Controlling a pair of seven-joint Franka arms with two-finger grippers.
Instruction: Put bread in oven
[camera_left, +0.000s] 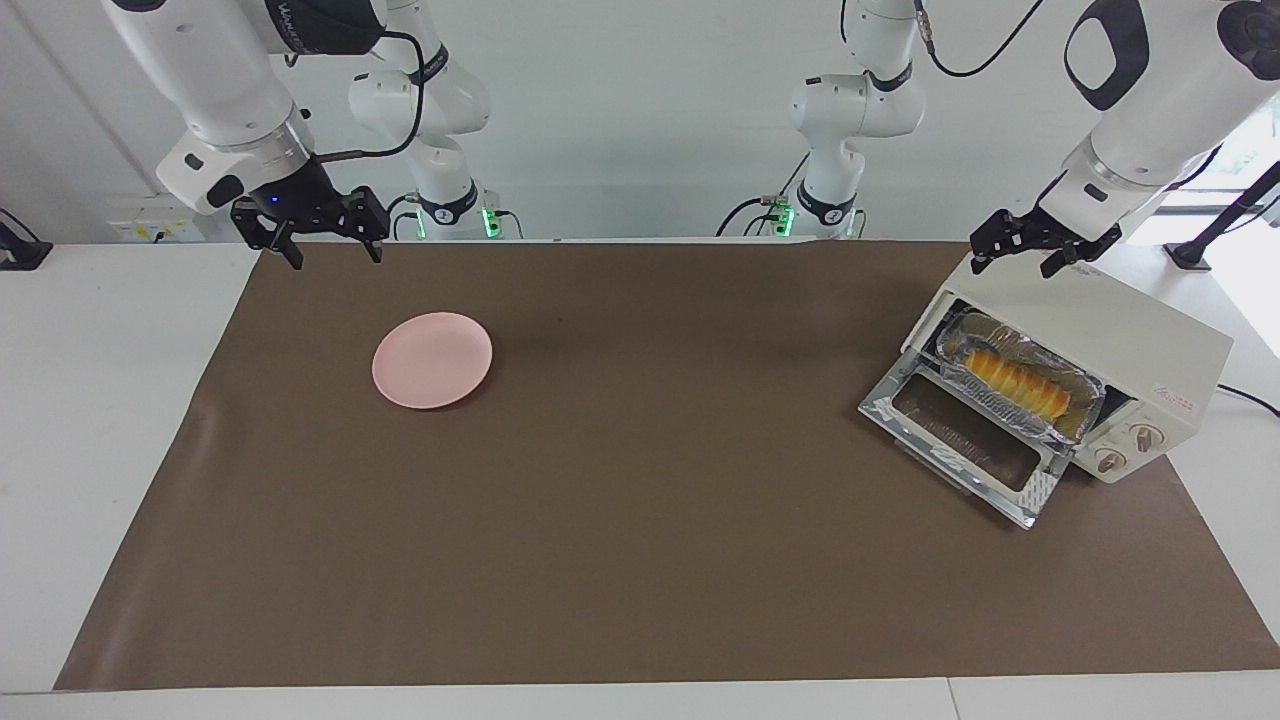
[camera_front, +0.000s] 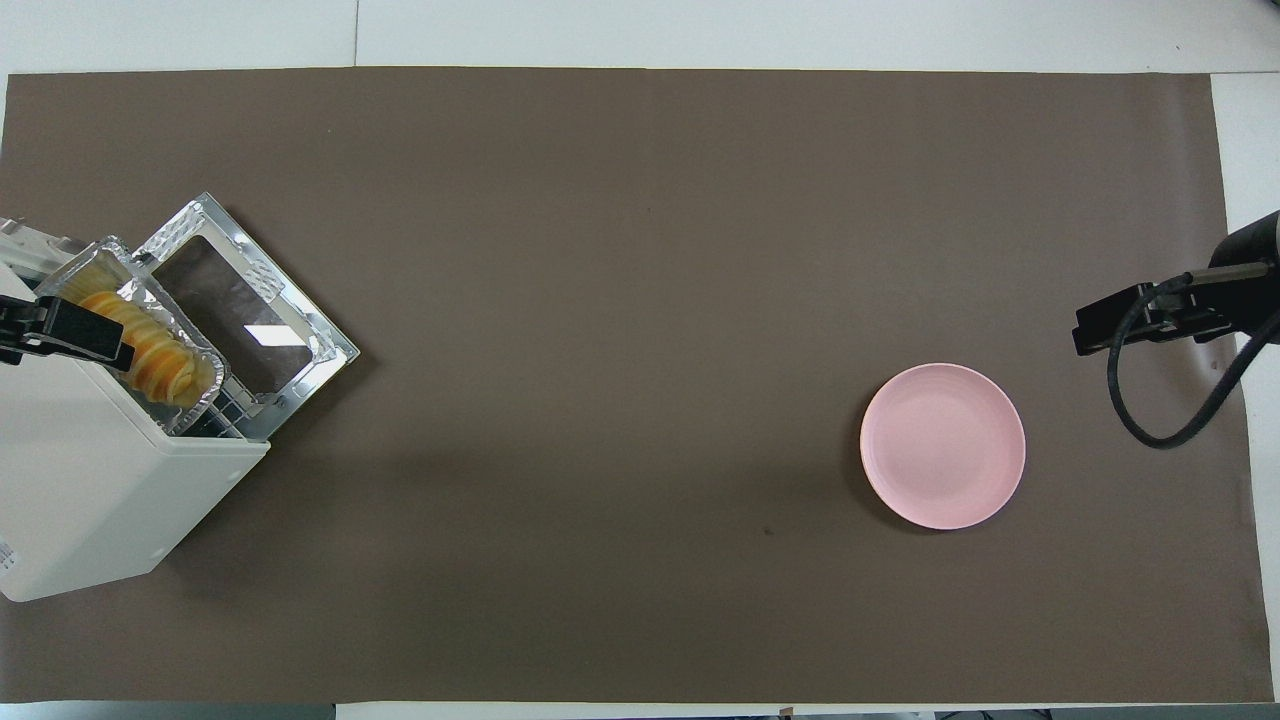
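The oven (camera_left: 1090, 350) stands at the left arm's end of the brown mat (camera_left: 640, 480), its glass door (camera_left: 960, 440) dropped open, and the bread (camera_left: 1015, 382) lies in a foil tray (camera_left: 1090, 405) in its mouth. The left gripper (camera_left: 1015, 255) hangs over the oven's top corner, jaws wide and empty. The right gripper (camera_left: 325, 245) waits, jaws wide and empty, over the middle of the mat's edge at the right arm's end, near the pink plate (camera_left: 432, 360).

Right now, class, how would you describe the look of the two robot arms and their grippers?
Both arms are glossy white with rounded joints and dark caps. Black cables run along them. Each ends in a black two-finger gripper: left gripper, right gripper. Green lights glow at their bases.
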